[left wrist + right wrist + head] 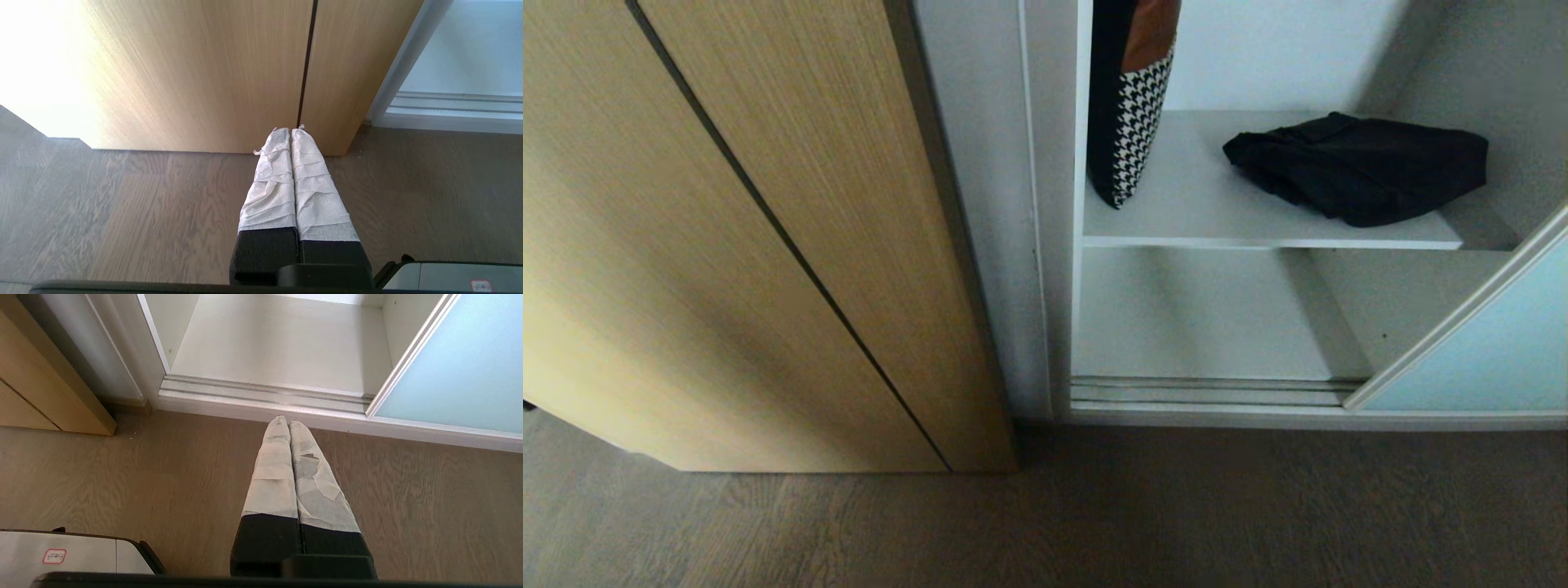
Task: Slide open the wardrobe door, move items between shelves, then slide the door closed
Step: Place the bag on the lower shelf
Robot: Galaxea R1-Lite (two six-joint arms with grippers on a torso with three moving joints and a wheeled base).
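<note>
Black bag [1360,167]: lying crumpled on the upper white shelf [1258,233], toward its right side, well apart from the houndstooth cushion [1135,122] standing upright at the shelf's left end. Lower board [1192,318]: bare. Sliding glass door [1494,351]: pale aqua, pushed to the right (compartment open), on the floor track [1209,392]. Wood-grain door [768,204]: left of the wardrobe. Left gripper [290,130]: fingers pressed together, holding nothing, above the wooden floor [122,212]. Right gripper [288,421]: likewise closed and empty, tips near the track.
</note>
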